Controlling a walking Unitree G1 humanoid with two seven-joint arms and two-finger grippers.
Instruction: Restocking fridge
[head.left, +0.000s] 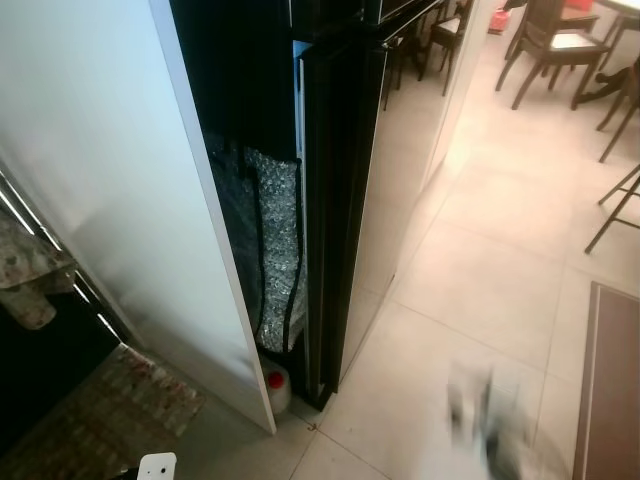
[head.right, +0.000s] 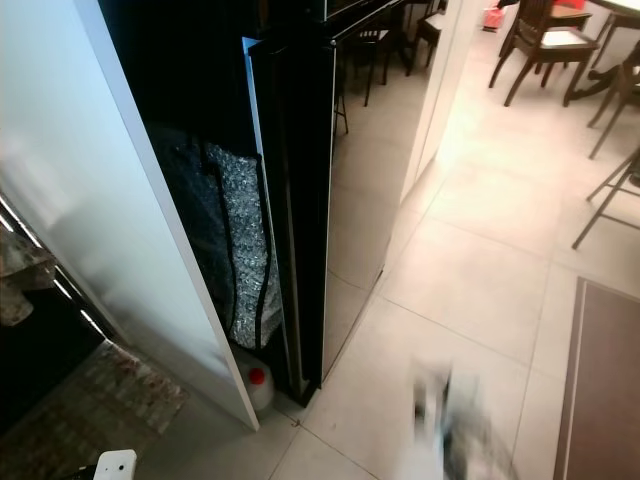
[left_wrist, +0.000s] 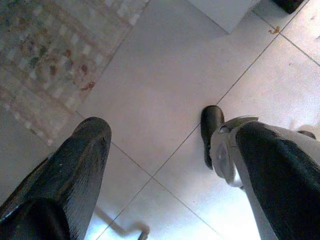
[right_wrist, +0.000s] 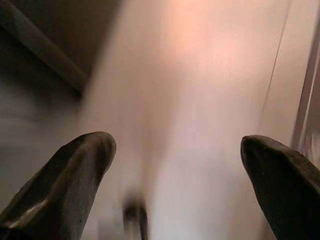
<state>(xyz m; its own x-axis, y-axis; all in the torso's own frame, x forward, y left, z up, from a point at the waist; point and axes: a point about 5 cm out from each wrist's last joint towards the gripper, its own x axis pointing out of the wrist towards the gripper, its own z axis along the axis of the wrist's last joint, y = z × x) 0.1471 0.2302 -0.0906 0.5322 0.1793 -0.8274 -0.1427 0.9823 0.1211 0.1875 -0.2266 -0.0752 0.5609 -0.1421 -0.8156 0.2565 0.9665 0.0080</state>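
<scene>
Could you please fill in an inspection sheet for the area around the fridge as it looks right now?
Surface: pale tiled floor, with a patterned mat at lower left.
Job's things: tall black fridge, seen from its side, beside a white panel; no groceries seen.
Clutter: a silvery padded bag wedged in the gap between panel and fridge; a small white bottle with a red cap on the floor below it.
Grippers: left pincer open above the floor; right pincer open, its view blurred.
Cables: nothing seen.
Surroundings: dark wooden chairs at upper right; brown rug at right.
</scene>
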